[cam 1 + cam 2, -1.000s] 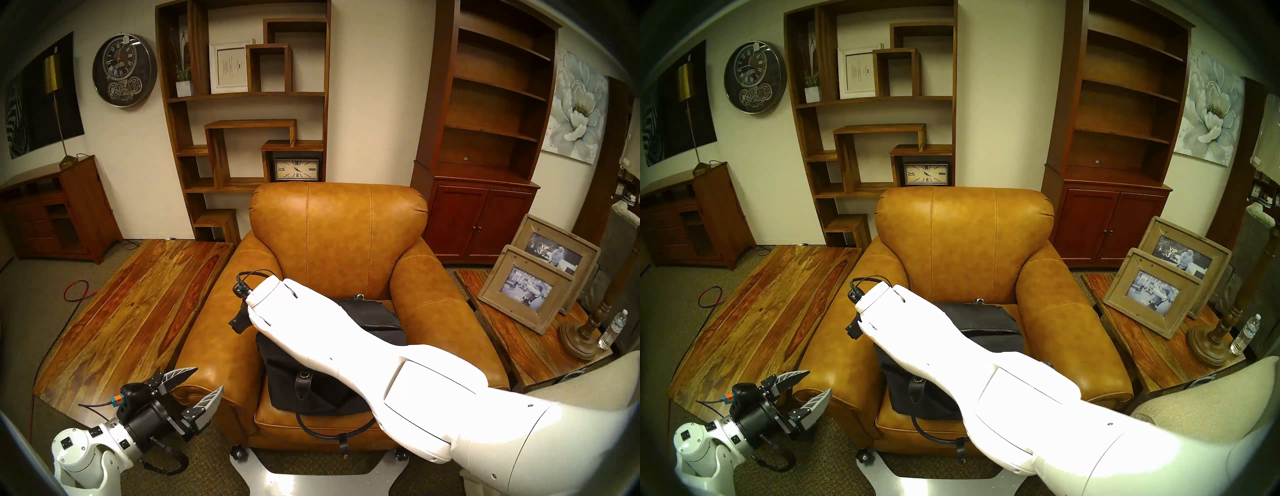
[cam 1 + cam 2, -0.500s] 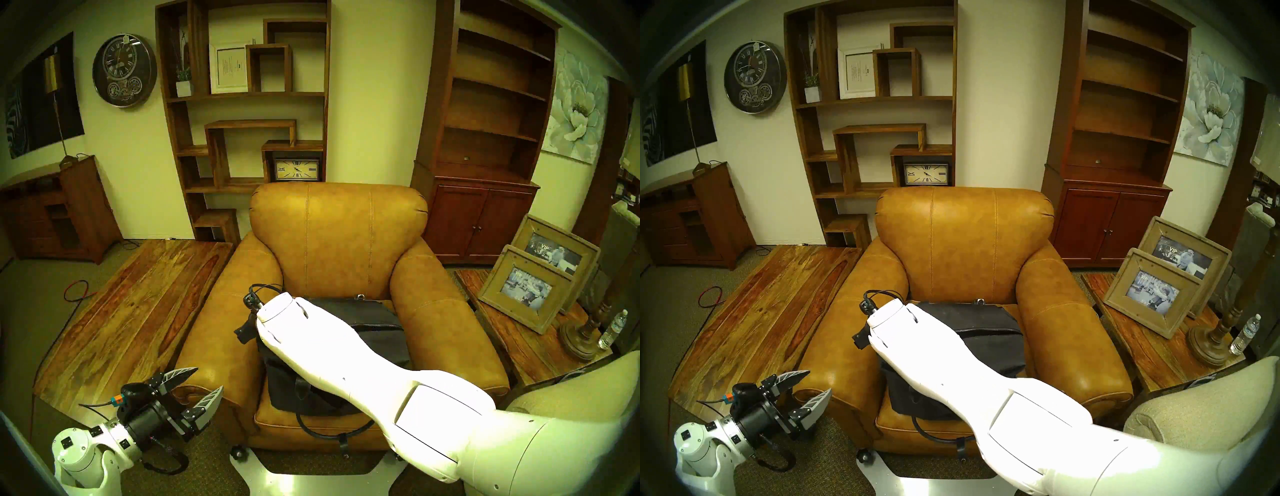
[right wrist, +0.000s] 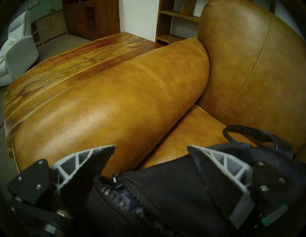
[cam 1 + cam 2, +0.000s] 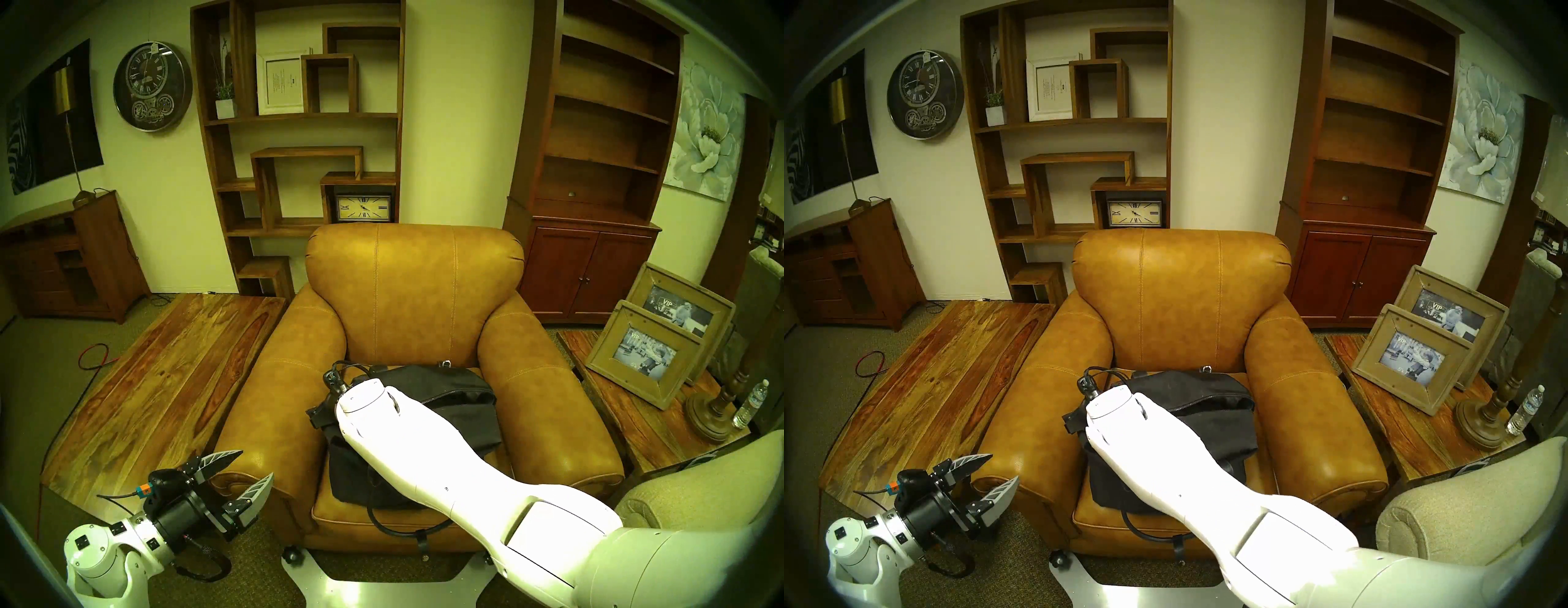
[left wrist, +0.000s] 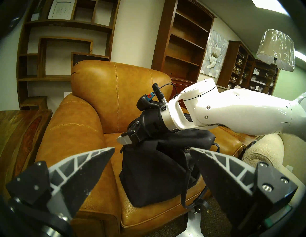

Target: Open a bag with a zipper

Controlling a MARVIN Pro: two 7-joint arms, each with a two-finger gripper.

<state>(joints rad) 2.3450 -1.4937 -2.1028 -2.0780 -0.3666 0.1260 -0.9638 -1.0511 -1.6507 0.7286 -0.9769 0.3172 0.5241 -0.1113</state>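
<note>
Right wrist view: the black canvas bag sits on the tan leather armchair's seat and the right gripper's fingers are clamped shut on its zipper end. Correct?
Not quite. The black canvas bag does sit on the tan leather armchair, but the right gripper is open, its fingers spread either side of the zipper end, as the right wrist view shows.

Black bag (image 4: 458,390) (tan armchair (image 4: 415,288))
</note>
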